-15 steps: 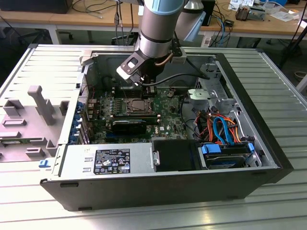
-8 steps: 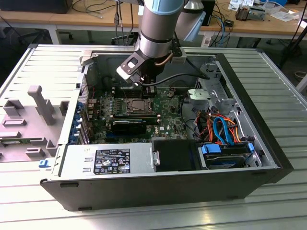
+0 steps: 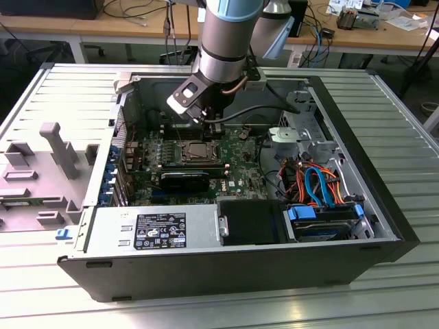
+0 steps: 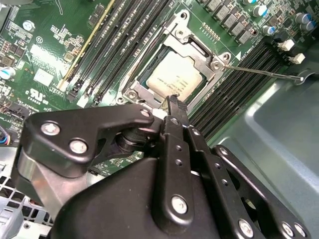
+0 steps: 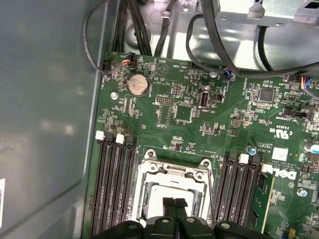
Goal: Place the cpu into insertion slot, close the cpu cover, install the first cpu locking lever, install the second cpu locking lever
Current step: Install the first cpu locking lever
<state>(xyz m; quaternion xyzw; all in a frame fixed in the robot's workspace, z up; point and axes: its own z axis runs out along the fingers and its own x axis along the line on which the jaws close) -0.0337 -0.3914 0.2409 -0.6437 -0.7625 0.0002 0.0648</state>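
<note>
Though partly behind fingers (image 5: 169,207), cpu (image 5: 155,201) seated.

A black label (image 3: 160,231) with white print and small marks sits on the grey power supply (image 3: 116,233); its lines are too small to read. The green board (image 5: 199,124) carries white lettering beside its parts, a white logo (image 5: 285,174) set sideways, a white sticker (image 5: 280,154) and a triangle mark (image 5: 162,68) near the coin battery (image 5: 138,85); none of it reads clearly. The cpu (image 4: 174,77) bears faint lines of print, also unreadable.
</note>
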